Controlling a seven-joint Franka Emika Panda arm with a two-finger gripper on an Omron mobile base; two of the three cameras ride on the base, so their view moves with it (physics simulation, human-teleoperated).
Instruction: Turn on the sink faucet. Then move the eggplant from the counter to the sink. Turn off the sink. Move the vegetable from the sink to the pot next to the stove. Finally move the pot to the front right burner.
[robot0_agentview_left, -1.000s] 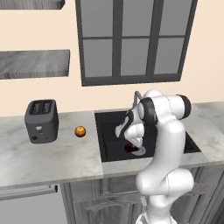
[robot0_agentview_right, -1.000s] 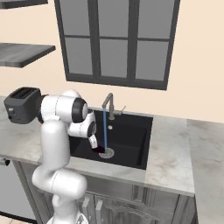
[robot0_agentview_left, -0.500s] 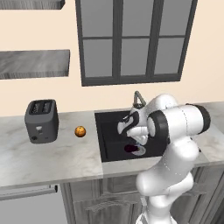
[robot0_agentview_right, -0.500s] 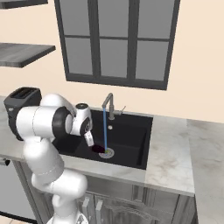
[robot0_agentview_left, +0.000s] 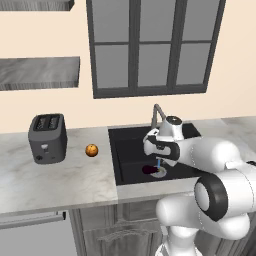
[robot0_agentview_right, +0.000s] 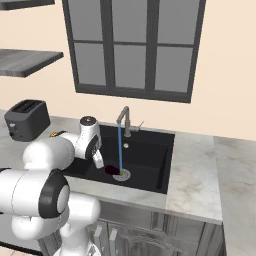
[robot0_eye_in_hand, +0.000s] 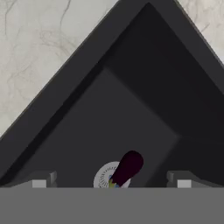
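Blue water runs from the grey sink faucet (robot0_agentview_left: 156, 112) (robot0_agentview_right: 123, 119) into the black sink (robot0_agentview_left: 127, 145) (robot0_agentview_right: 150, 155) (robot0_eye_in_hand: 131, 105). The dark purple eggplant (robot0_agentview_left: 148, 170) (robot0_agentview_right: 110, 170) (robot0_eye_in_hand: 128, 165) lies on the basin floor, partly over the round silver drain (robot0_eye_in_hand: 103, 176), right beside the stream. My gripper (robot0_agentview_left: 159, 159) (robot0_agentview_right: 98, 161) (robot0_eye_in_hand: 111, 181) hangs open over the basin just above the eggplant, which sits between the lines of the two fingertips (robot0_eye_in_hand: 43, 180), untouched. Marbled counter (robot0_agentview_left: 65, 175) (robot0_eye_in_hand: 39, 52) surrounds the sink.
A small round orange fruit (robot0_agentview_left: 91, 150) lies on the counter left of the sink. A dark toaster (robot0_agentview_left: 48, 137) (robot0_agentview_right: 27, 119) stands further left. A window fills the wall behind the faucet, and grey shelves (robot0_agentview_left: 37, 72) hang at the upper left.
The arm's elbow has swung out to the side and toward the cameras. The hand has stayed over the sink with its jaws open. The eggplant has stayed on the drain.
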